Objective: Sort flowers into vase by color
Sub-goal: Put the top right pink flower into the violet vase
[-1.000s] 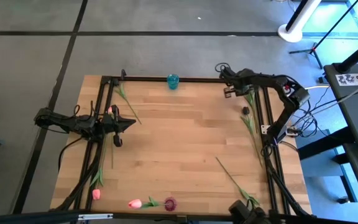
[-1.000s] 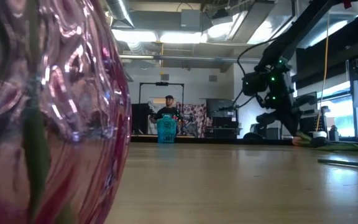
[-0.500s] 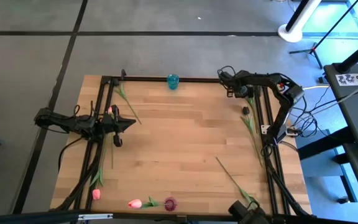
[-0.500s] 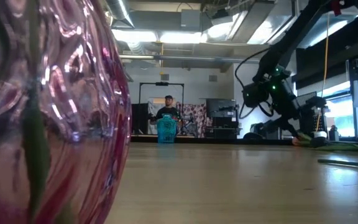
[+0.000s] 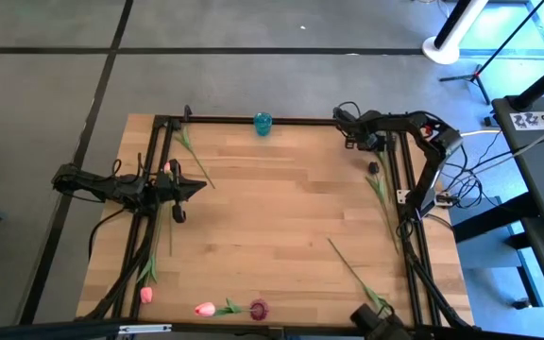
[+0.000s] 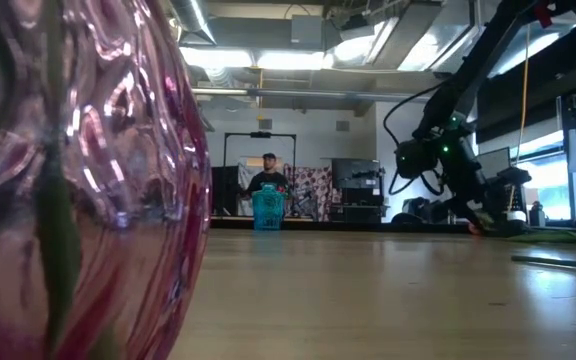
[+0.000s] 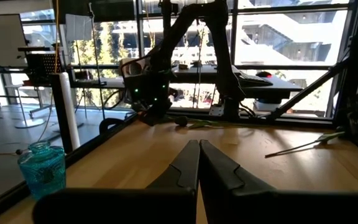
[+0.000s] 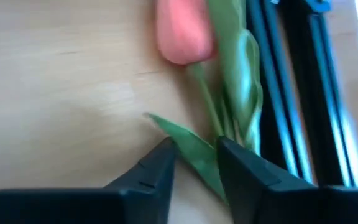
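Wooden desk (image 5: 272,217) inside black frame, grey floor around. Purple glass vase (image 6: 78,180) at near edge, filling low view's left. Teal vase (image 5: 263,123) at far edge. Left pincer (image 5: 199,188) at left side, fingers pressed together, empty. Right pincer (image 8: 194,163) at far right corner, narrowly parted, green leaf between tips, grip uncertain. Pink-headed flower (image 8: 194,56) flat on desk just beside frame rail there. More flowers scattered along left, near and right edges.

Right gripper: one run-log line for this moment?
right gripper: fingers apart, astride pink tulip leaf at table's far right | left gripper: shut, idle at left edge
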`<act>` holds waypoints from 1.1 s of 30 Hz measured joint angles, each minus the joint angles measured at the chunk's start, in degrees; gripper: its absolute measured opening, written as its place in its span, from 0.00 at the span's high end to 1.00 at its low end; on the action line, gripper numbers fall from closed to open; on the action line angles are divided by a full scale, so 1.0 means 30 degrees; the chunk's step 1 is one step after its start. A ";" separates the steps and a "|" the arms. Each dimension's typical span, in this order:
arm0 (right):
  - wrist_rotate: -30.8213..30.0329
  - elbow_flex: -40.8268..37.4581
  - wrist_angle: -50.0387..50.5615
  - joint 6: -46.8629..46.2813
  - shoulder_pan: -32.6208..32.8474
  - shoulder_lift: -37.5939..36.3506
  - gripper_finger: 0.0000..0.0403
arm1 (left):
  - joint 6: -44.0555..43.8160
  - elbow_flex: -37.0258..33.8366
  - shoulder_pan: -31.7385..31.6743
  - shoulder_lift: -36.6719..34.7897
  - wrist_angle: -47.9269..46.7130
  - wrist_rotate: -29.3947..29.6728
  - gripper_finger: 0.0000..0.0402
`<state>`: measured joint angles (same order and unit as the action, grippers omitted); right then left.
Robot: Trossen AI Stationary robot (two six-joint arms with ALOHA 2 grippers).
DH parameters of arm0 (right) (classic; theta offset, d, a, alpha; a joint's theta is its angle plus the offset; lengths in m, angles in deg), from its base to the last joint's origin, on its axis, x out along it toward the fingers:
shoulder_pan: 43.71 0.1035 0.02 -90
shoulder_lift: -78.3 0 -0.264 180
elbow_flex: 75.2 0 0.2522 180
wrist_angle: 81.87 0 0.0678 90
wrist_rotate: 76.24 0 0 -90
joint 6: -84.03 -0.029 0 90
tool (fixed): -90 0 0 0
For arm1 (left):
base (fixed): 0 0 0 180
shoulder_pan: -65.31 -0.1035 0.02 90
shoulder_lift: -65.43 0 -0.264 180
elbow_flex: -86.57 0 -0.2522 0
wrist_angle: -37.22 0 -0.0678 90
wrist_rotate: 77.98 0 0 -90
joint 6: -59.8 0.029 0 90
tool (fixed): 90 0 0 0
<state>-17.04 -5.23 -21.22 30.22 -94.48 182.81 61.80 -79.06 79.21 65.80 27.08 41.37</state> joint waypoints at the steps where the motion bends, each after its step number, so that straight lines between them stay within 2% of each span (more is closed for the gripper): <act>1: 0.0155 -0.0003 -0.0255 0.0220 -0.0074 0.0000 0.75 | -0.0002 0.0006 0.0002 -0.0002 0.0000 0.0000 0.99; 5: 0.0493 -0.0007 -0.0529 0.1027 -0.0324 -0.0007 0.95 | -0.0007 0.0004 -0.0005 -0.0002 0.0000 0.0000 0.99; 6: 0.0486 -0.0022 -0.0530 0.1195 -0.0320 -0.0007 0.97 | 0.0000 0.0006 0.0001 -0.0002 0.0000 0.0000 0.99; 11: 0.0648 0.0271 -0.0720 0.3065 0.0888 -0.0141 0.96 | 0.0000 0.0004 0.0002 0.0005 0.0000 0.0003 0.99; 14: 0.0676 0.0507 -0.0878 0.4048 0.2369 -0.0666 0.99 | -0.0007 0.0001 -0.0005 -0.0002 0.0000 0.0000 0.99; 17: 0.1001 0.0809 -0.0983 0.4575 0.4326 -0.1492 0.98 | -0.0005 0.0002 -0.0005 -0.0002 0.0000 0.0000 0.99; 21: 0.2249 0.0984 -0.1624 0.5062 0.7308 -0.2348 0.97 | -0.0006 0.0002 0.0002 -0.0002 0.0000 0.0000 0.99; 28: 0.5612 0.0991 -0.4854 0.7704 1.2419 -0.2572 0.97 | -0.0007 0.0001 -0.0005 0.0003 0.0000 0.0000 0.99; 33: 0.6109 0.0991 -0.6608 0.8534 1.5075 -0.2646 0.96 | -0.0004 0.0004 0.0002 -0.0002 0.0000 0.0000 0.99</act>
<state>1.29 -2.26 -41.05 55.82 -49.26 174.88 61.79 -79.05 79.22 65.79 27.08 41.37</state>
